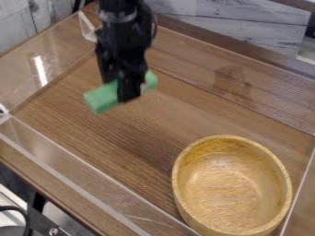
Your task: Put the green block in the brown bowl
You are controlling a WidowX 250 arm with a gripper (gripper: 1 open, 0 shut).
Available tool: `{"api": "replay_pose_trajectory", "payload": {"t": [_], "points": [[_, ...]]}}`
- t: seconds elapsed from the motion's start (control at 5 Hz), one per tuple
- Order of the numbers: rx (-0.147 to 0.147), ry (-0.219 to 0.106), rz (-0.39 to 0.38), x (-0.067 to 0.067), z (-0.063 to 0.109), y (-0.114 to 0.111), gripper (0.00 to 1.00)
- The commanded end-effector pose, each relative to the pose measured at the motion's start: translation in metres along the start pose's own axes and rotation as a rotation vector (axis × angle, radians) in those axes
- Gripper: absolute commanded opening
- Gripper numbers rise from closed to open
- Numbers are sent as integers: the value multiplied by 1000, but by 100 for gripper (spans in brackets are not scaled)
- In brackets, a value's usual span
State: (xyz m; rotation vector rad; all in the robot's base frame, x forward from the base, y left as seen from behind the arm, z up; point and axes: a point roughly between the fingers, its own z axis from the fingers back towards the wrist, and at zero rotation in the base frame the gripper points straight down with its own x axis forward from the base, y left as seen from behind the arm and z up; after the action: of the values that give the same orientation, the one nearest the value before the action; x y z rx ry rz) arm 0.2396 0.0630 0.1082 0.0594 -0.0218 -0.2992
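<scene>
Operator: Confirm the state of the hand.

Technician: You will see the hand (125,89) clenched on the green block (118,92), pointing down, with the block held clear above the tabletop (209,101).

Operator: And the brown bowl?

Technician: You will find the brown bowl (233,187) at lower right, well apart from the block.

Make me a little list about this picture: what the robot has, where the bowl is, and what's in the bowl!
gripper: pointing down, shut on the green block
green block: lifted clear of the wooden table, tilted
brown bowl: standing on the table, lower right
inside the bowl: nothing
block in bowl: not yet
</scene>
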Motion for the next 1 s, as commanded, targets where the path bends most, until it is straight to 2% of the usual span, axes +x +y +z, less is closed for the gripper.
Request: {"api": "replay_pose_trajectory", "payload": {"t": [0.0, 0.8], "points": [[54, -67, 77, 8, 8, 7, 0], [69, -161, 84, 22, -21, 10, 0]]}}
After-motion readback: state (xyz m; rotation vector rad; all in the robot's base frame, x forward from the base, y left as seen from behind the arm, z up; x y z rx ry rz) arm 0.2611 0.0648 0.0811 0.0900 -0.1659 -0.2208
